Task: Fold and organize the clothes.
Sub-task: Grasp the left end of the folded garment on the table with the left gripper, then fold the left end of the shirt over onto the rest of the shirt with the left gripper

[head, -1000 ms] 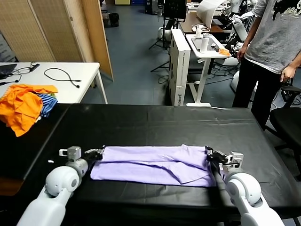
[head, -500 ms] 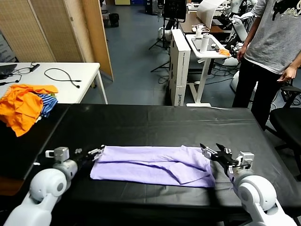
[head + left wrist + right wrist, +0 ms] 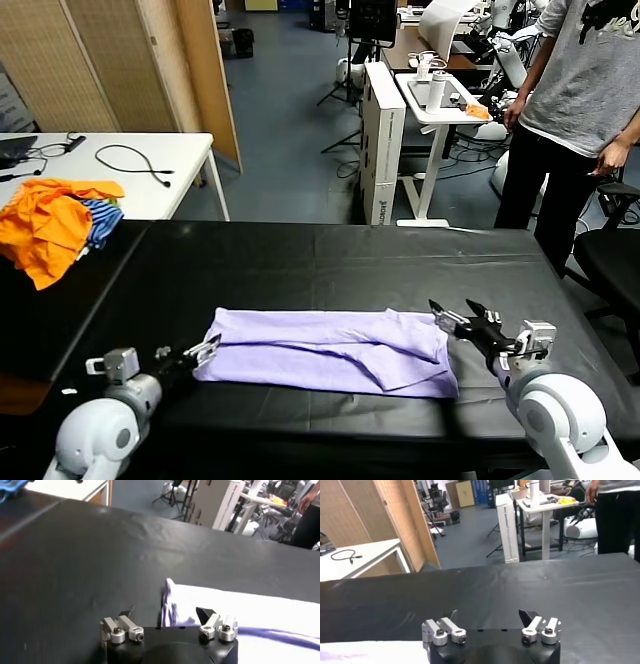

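Fingers apart on both grippers, nothing held. Head view: left gripper [image 3: 193,354] sits low at the near left of the black table [image 3: 300,255], tips just beside the left end of the lavender T-shirt [image 3: 325,350], possibly touching the hem, can't tell. Right gripper [image 3: 463,320] is at the shirt's right end, fingers spread and pointing back across the table, tips just beyond the edge of the fabric. Shirt lies folded into a long flat band running left-right along the near half of the table, with a diagonal fold crease right of centre. Orange and blue-striped clothing heap [image 3: 52,225] sits at the far left, on the corner where the black table meets a white table [image 3: 150,170] carrying a black cable [image 3: 135,160]. Person in grey top and black trousers [image 3: 575,120] stands beyond the far right corner. Left wrist view: left gripper [image 3: 167,621] open, empty, shirt's end [image 3: 240,617] lies just ahead of the tips, one small corner of cloth sticking up between the fingers' line; rest of the fabric runs off toward one side. Right wrist view: right gripper [image 3: 490,619] open, empty, bare black table [image 3: 520,590] ahead; a pale sliver of shirt [image 3: 365,652] shows at the frame edge beside the gripper body.
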Robot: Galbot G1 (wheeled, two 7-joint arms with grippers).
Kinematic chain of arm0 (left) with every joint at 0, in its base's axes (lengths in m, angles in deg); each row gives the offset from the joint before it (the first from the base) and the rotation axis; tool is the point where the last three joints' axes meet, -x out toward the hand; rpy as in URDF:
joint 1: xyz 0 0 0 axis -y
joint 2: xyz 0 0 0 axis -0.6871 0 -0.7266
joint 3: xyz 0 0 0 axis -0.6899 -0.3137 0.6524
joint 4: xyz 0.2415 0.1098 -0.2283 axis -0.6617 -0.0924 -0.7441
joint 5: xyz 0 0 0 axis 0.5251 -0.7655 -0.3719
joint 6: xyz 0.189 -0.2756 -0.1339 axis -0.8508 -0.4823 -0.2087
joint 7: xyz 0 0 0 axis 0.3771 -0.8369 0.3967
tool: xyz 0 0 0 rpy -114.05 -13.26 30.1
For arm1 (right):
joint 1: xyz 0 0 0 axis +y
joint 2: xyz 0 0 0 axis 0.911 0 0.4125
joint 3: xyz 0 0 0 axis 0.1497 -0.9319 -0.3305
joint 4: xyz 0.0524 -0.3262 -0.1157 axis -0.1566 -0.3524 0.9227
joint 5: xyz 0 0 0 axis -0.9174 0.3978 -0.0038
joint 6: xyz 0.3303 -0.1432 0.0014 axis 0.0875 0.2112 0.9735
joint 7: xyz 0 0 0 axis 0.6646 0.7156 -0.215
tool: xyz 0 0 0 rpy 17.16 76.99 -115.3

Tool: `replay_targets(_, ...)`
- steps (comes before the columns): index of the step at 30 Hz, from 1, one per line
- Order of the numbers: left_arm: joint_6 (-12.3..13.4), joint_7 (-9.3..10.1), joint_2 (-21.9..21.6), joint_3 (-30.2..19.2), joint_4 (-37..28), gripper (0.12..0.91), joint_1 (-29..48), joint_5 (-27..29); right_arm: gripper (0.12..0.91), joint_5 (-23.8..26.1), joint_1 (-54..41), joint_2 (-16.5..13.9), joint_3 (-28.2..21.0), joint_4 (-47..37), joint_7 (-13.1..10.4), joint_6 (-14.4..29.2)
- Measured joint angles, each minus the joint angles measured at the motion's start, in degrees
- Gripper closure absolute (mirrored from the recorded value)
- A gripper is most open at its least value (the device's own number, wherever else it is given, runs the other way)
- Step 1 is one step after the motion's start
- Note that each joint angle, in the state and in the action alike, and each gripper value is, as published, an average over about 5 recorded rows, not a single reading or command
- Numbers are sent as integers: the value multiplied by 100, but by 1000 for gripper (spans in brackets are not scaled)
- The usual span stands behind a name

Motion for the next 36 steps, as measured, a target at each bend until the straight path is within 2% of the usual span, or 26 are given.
replay_targets(5,54,-23,172,-32,-90,339,12,110,118,-35,9,-6,16,45,-3,-16)
replay_targets(13,51,-45,318,-143,-56,770,-17,163,118,-23,-30,51,-59,30,-21,-32)
replay_targets(16,28,-58,345,-175,-39,845,-17,198,118,-26,-12,85,-49,53,-21,-42)
replay_targets(22,3,-87,290,-173,12,857,-62,524,118,68,160,168,73,218,-9,-48)
replay_targets(25,54,-136,177,-110,86,857,-125,888,118,310,387,204,92,414,147,98)
replay_targets(29,241,-298,-94,38,146,857,-229,1450,118,776,888,261,1,767,317,421)
replay_targets(36,520,-419,-790,489,138,857,-403,2000,118,1328,1809,494,-89,1190,125,856)
